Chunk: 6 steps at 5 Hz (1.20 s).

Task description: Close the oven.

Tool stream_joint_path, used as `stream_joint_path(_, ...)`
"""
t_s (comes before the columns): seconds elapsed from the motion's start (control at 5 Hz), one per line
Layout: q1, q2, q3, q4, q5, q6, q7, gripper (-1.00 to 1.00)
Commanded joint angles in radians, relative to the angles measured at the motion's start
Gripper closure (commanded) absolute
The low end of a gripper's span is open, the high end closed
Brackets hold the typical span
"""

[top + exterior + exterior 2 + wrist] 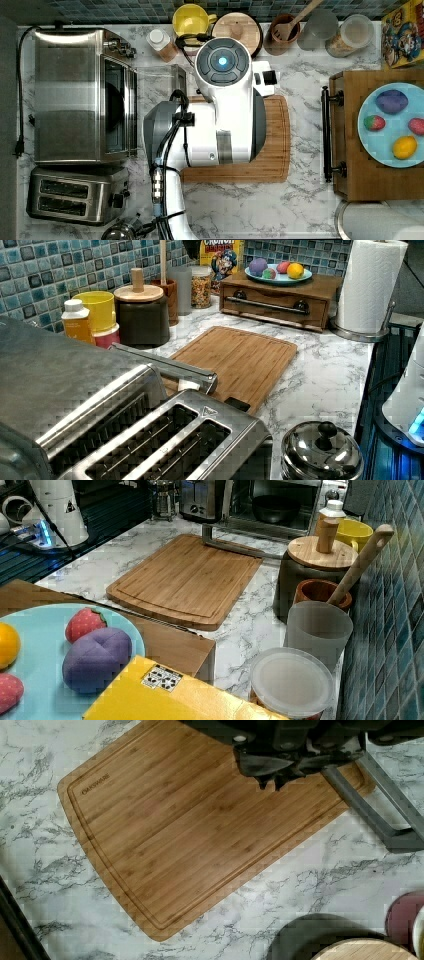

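The oven (75, 95) is a big steel box at the top view's left, and its glass door (161, 80) hangs open, folded down flat. The door's long bar handle (180, 77) reaches the edge of the cutting board; it also appears in the left view (165, 367) and the right view (235, 546). Inside the open oven (275, 505) sits a dark pan. In the wrist view my gripper (270, 782) hovers above the board with its fingertips together and nothing held. It is high up, well away from the door handle (370, 807), not touching it.
A bamboo cutting board (200, 830) lies under the arm (225, 100). A two-slot toaster (75, 195) stands next to the oven. A lidded dark canister (142, 310), yellow cup (100, 307) and bottle (76, 320) line the tiled wall. A wooden box with a fruit plate (390, 125) stands at the top view's right.
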Motion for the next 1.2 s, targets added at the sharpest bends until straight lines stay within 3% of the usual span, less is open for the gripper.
stream_joint_path(0.2,-0.014,-0.028,0.002,-0.092,0.068,0.063,-0.140,1.00)
stream_joint_path(0.6,-0.109,0.028,-0.027,-0.180,0.322,0.135,-0.593,1.00)
stream_joint_path(0.8,-0.113,0.053,-0.064,-0.233,0.511,0.194,-0.841,1.00)
stream_joint_path(1.2,-0.110,0.130,-0.034,-0.249,0.704,0.173,-1.207,1.00)
